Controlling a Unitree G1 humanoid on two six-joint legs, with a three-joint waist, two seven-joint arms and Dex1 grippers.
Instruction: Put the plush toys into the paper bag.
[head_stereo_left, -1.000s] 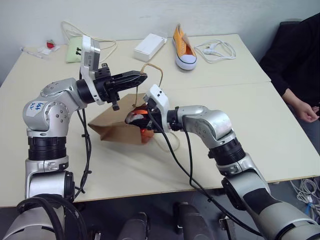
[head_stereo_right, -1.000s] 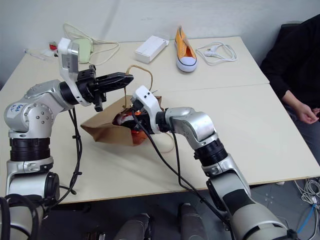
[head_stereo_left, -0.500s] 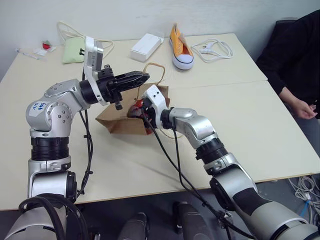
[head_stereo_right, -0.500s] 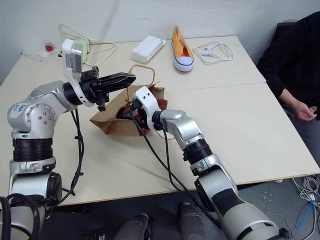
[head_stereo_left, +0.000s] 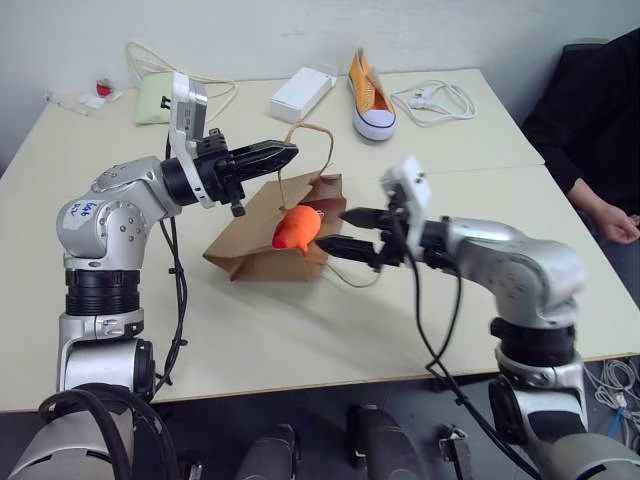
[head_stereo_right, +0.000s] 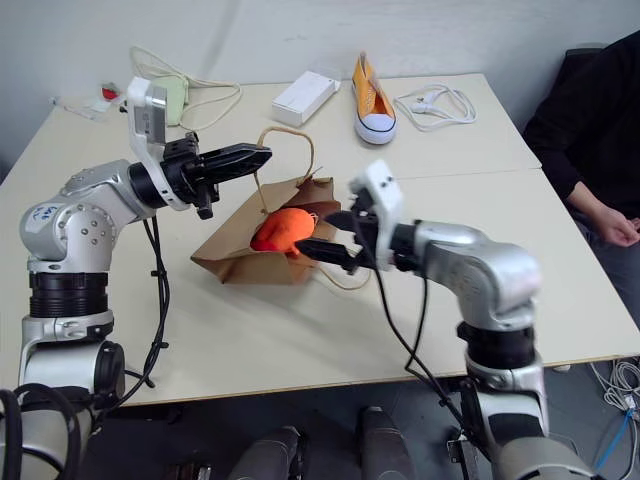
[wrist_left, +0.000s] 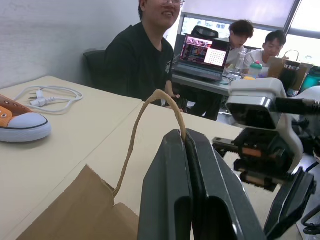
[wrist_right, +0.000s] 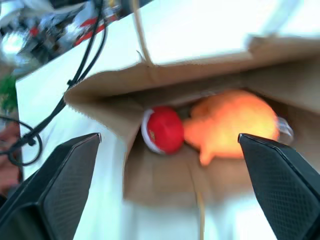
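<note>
Left eye view: left gripper (head_stereo_left: 283, 152) pinches bag handle (head_stereo_left: 303, 130); right gripper (head_stereo_left: 345, 230) level, fingers spread.

The paper bag (head_stereo_left: 262, 240) lay on its side mid-table (head_stereo_left: 300, 330), the orange plush toy (head_stereo_left: 297, 229) at its mouth. The left gripper (head_stereo_left: 283, 153) pinched 1 handle (head_stereo_left: 305, 150). The right gripper (head_stereo_left: 336, 230) gaped just beside the toy.

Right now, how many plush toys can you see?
2. The orange toy lies in the bag's mouth; the red-and-white ball sits beside it, deeper inside.
</note>
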